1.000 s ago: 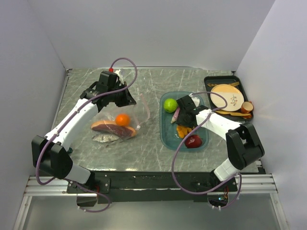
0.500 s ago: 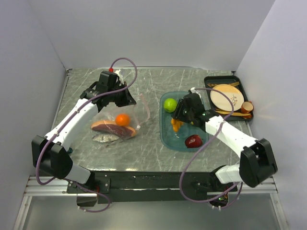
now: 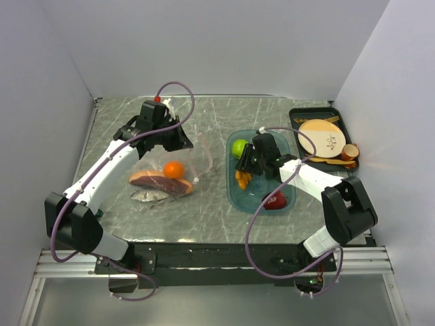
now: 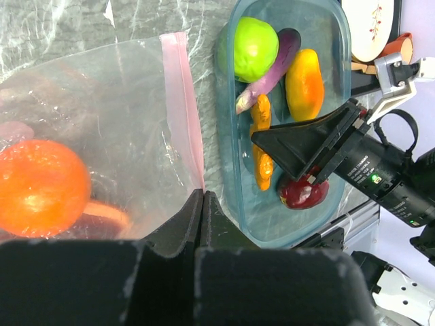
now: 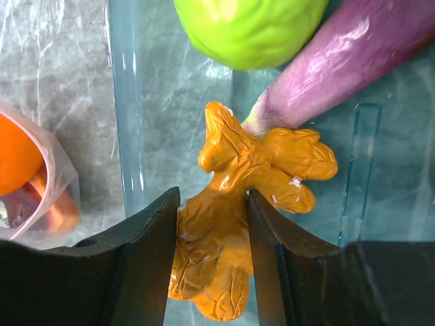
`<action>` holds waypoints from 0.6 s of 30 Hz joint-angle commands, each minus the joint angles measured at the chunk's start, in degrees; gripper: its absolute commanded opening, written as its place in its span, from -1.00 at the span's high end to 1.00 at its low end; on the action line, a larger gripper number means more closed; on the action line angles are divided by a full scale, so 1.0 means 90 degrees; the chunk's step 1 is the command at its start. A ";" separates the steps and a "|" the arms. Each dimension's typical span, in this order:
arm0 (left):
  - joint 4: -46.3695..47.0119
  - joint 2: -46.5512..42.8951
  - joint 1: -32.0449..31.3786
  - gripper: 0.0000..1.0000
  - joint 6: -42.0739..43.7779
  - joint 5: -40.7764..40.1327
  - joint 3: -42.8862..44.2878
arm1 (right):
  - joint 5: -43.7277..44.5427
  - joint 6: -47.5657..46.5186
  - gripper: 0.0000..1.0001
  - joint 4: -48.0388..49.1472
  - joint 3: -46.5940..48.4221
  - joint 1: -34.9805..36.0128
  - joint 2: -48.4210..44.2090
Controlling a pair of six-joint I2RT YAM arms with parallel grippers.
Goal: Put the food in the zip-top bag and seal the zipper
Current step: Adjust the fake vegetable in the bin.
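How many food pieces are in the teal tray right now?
5: green lime, purple piece, yellow-orange piece, knobby orange piece gripped by the right end effector, red apple. Others may lie hidden under it.

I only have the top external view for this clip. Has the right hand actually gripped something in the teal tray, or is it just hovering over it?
Observer: The right wrist view shows the right hand shut on a knobbly orange-yellow piece, one finger on each side.
Reviewer: Is anything crowding that piece?
Observer: Yes, the pale end of the purple slice appears to lie against it, with the green lime just beyond.
Reviewer: And the left hand?
Observer: The left wrist view shows the left hand pinched shut on the edge of the zip-top bag, right at the pink zipper.
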 commanded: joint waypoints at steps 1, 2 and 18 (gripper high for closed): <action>0.0304 -0.0316 -0.0025 0.99 0.0065 -0.0024 -0.0088 | 0.0241 -0.0380 0.07 -0.0171 0.0300 0.0010 0.0040; 0.0314 -0.0316 -0.0025 0.99 0.0055 -0.0005 -0.0088 | 0.0221 -0.0409 0.07 -0.0211 0.0358 0.0010 0.0069; 0.0362 -0.0306 -0.0025 0.99 0.0036 0.0064 -0.0166 | -0.1644 0.1027 0.11 0.2505 -0.1556 -0.0625 -0.0849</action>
